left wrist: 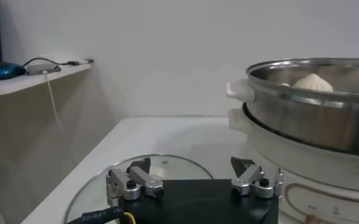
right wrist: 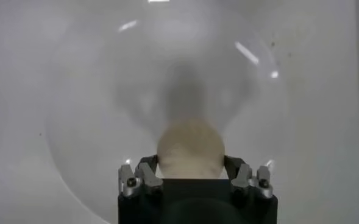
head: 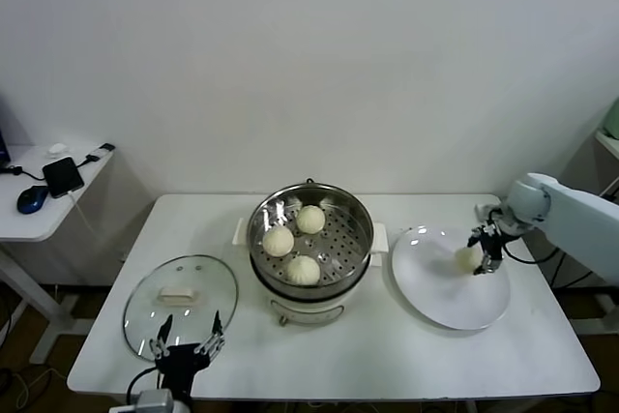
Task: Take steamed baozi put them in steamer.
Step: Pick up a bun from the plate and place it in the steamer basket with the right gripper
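The steamer (head: 360, 208) stands mid-table with three baozi on its perforated tray (head: 310, 219) (head: 279, 240) (head: 303, 269). The fourth baozi (head: 467, 258) is over the right part of the white plate (head: 435, 297). My right gripper (head: 479, 256) is around it. In the right wrist view the fingers (right wrist: 147, 172) press both sides of this baozi (right wrist: 190, 149) above the plate (right wrist: 94, 122). My left gripper (head: 189, 336) is parked open and empty at the table's front left, over the near edge of the glass lid (head: 180, 302). In the left wrist view the gripper (left wrist: 191, 167) faces the back wall.
The glass lid with its white handle lies flat left of the steamer and shows in the left wrist view (left wrist: 167, 164). A side table (head: 39, 210) with a phone and a mouse stands at the far left. A white wall runs behind the table.
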{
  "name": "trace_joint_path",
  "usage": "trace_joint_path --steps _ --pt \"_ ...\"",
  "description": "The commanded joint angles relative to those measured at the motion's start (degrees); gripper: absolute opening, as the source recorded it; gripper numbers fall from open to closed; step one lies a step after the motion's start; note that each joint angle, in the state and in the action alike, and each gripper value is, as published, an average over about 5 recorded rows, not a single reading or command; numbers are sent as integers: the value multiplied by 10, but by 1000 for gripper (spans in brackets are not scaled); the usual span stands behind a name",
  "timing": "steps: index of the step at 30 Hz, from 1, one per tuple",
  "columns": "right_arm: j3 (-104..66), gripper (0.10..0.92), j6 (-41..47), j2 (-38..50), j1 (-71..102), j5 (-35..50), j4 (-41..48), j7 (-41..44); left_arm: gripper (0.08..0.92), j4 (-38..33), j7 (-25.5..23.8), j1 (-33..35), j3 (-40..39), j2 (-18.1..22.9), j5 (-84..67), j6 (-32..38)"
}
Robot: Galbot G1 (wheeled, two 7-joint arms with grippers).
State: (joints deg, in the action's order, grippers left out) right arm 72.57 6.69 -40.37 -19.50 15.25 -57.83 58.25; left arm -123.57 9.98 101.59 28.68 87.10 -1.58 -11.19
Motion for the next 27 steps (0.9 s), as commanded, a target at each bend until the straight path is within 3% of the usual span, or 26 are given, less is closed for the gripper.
trace_joint_path --steps 1,5,10,27 --pt "192 712 15 -58 -330 241 -119 4 823 -6 -1 2 -2 0 2 -1" --pt "219 712 58 -122 -409 349 -178 -22 823 -12 -1 2 -3 -1 2 -2" --pt "208 712 107 -180 -400 413 -269 -85 823 -16 -2 -2 -2 -3 0 -4" --pt "195 712 183 -209 -191 311 -225 -160 823 -19 -2 2 5 -6 -7 -5"
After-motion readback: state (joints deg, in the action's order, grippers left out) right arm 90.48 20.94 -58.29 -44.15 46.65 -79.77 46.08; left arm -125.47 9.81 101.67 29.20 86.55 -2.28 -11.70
